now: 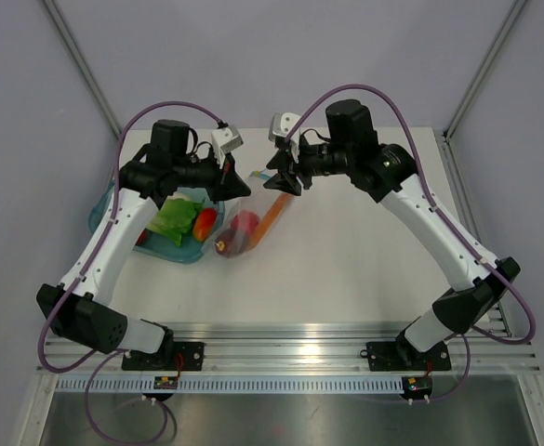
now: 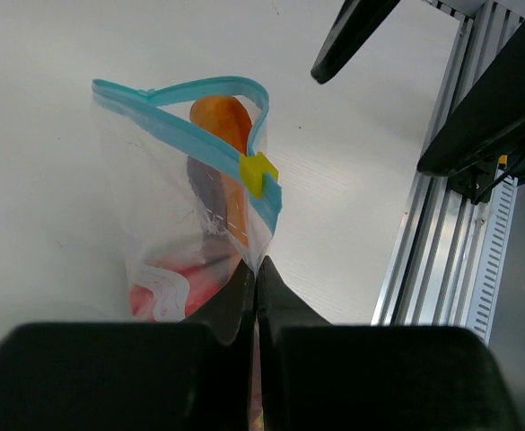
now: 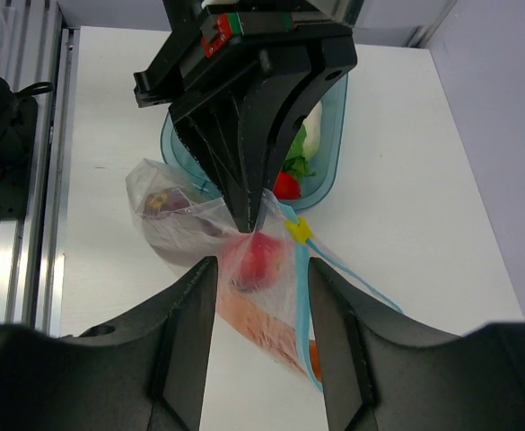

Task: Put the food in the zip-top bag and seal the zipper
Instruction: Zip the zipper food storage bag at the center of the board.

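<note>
a: where's the zip-top bag (image 1: 251, 237)?
b: held up above the white table (image 1: 346, 269), just beside the teal bowl (image 1: 101, 216), on its right in the top view, between the two arms. the left gripper (image 2: 258, 269) has its jaws pressed together on a fold of the clear film, close to one end of the zipper.
a: and the food?
b: inside the bag there's a red round piece (image 3: 253, 260), an orange carrot (image 2: 219, 121) and a dark purple piece (image 3: 159, 202). the carrot's tip sits right at the mouth.
a: is the zipper (image 2: 190, 126) closed?
b: not all the way. in the left wrist view the two teal-blue tracks bow apart in a loop beyond the yellow slider (image 2: 259, 172), which sits partway along the strip.
a: and the right gripper (image 3: 260, 269)?
b: partly open. in its own wrist view one finger stands on each side of the bag, with the red round piece between them. i cannot tell whether the pads touch the film. in the top view it hangs over the bag's far end, close beside the left gripper.
a: what's in the bowl?
b: a green leafy piece (image 1: 174, 221), a small red piece (image 1: 205, 223), and a white piece (image 3: 314, 121) by the far rim.
</note>
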